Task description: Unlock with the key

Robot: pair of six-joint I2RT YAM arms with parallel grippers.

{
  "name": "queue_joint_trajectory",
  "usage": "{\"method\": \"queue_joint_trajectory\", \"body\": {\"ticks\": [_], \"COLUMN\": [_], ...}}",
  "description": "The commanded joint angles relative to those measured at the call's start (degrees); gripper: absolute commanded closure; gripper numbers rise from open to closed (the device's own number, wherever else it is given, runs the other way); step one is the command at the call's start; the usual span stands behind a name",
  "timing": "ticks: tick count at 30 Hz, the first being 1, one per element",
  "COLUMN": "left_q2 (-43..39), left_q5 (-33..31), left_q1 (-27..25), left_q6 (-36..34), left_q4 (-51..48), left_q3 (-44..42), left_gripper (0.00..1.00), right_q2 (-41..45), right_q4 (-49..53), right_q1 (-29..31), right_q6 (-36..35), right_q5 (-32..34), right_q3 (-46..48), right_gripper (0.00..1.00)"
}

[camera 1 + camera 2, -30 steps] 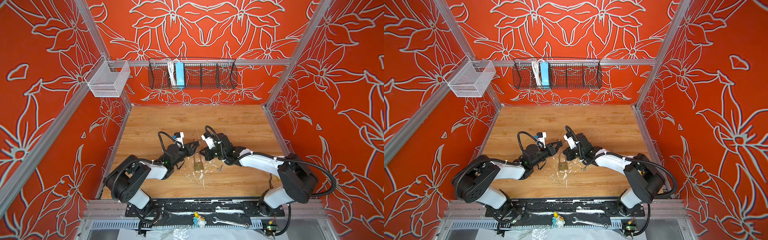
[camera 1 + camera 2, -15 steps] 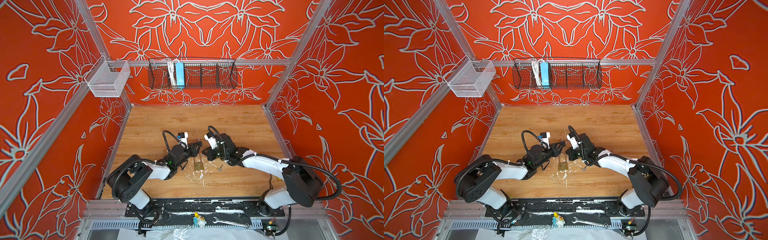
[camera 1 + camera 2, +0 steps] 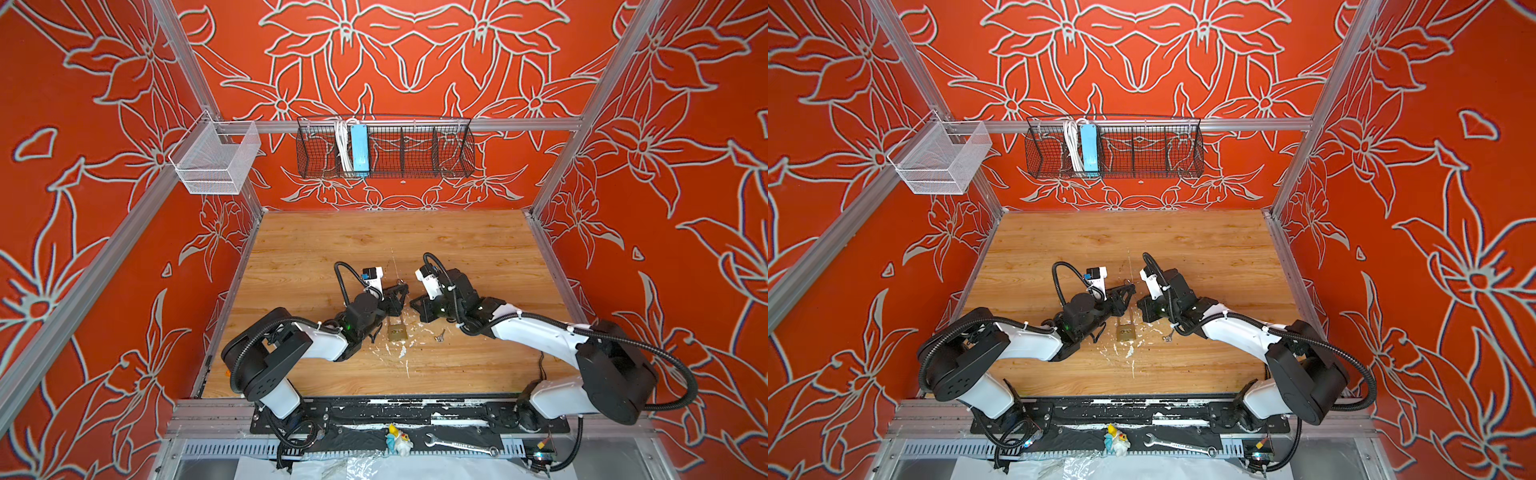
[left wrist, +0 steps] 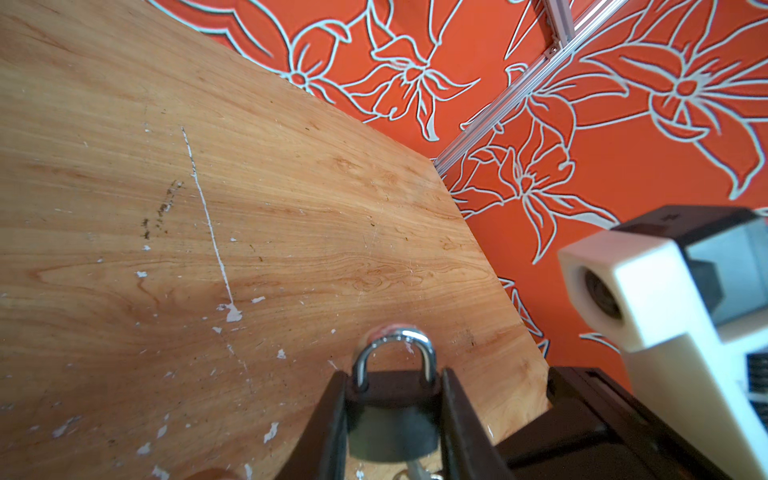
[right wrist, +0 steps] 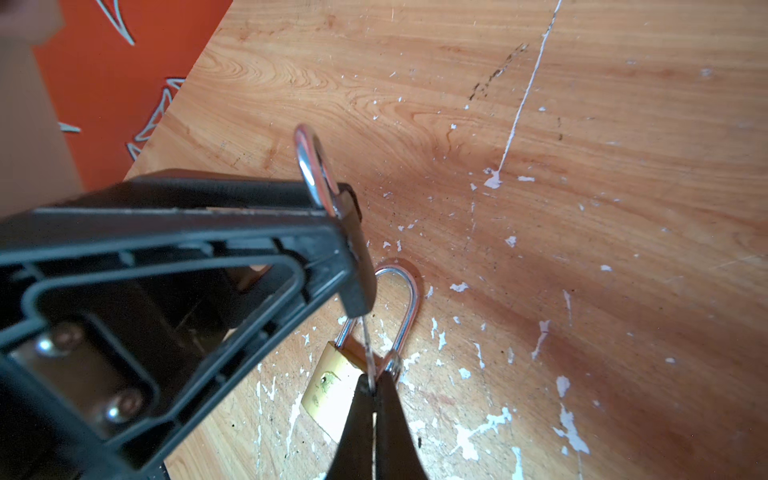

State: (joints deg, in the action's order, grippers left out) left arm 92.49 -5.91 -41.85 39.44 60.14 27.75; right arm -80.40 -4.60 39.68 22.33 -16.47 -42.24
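Observation:
My left gripper (image 4: 392,382) is shut on a small dark padlock (image 4: 392,419), one finger on each side of its body and its steel shackle (image 4: 395,345) sticking out past the fingertips. In both top views it hangs above mid-table (image 3: 399,291) (image 3: 1127,291). My right gripper (image 5: 374,388) faces it (image 3: 412,302) and is shut on a thin key (image 5: 368,353). The key's blade reaches the underside of the held padlock (image 5: 355,253). How deep it sits is not visible.
A brass padlock (image 3: 397,331) with a long shackle lies on the wooden table (image 3: 478,257) under the grippers. A loose key (image 3: 439,336) lies to its right. A black wire basket (image 3: 384,145) and a white mesh basket (image 3: 216,160) hang on the walls. A wrench (image 3: 461,444) rests on the front rail.
Both grippers have shifted a little to the right together, keeping the dark padlock and the key in their grips. The brass padlock and loose key stay put.

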Motion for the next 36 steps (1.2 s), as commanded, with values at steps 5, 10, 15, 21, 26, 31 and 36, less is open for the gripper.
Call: {"method": "queue_joint_trajectory", "body": {"ticks": [5, 10, 15, 21, 26, 31, 36], "left_q2": [5.52, 7.89, 7.53, 10.15, 12.34, 14.01, 16.09], "left_q5": [2.67, 6.09, 6.62, 5.83, 4.74, 1.84, -1.47], "left_q1": [-0.69, -0.69, -0.69, -0.74, -0.74, -1.79, -4.25], "left_q6": [3.28, 9.35, 14.48, 19.56, 19.27, 18.24, 18.87], "left_q4": [3.31, 11.46, 13.00, 18.60, 19.45, 21.07, 21.20], "left_q3": [-0.63, -1.97, -2.67, -3.70, -3.38, -3.20, -2.34], "left_gripper": [1.00, 1.00, 1.00, 1.00, 1.00, 1.00, 1.00], "right_q2": [2.85, 1.99, 2.04, 3.48, 4.39, 4.56, 4.54], "right_q4": [-8.44, -9.77, -14.10, -17.75, -17.19, -18.10, -19.01], "right_q1": [0.17, 0.22, 0.27, 0.57, 0.61, 0.91, 1.06], "right_q6": [0.30, 0.24, 0.52, 1.11, 1.54, 2.93, 4.10], "right_q5": [-2.76, -3.13, -2.23, -0.11, 1.99, 3.11, 3.72], "right_q3": [0.73, 1.13, 3.42, 5.99, 6.20, 6.77, 7.20], "right_gripper": [1.00, 1.00, 1.00, 1.00, 1.00, 1.00, 1.00]}}
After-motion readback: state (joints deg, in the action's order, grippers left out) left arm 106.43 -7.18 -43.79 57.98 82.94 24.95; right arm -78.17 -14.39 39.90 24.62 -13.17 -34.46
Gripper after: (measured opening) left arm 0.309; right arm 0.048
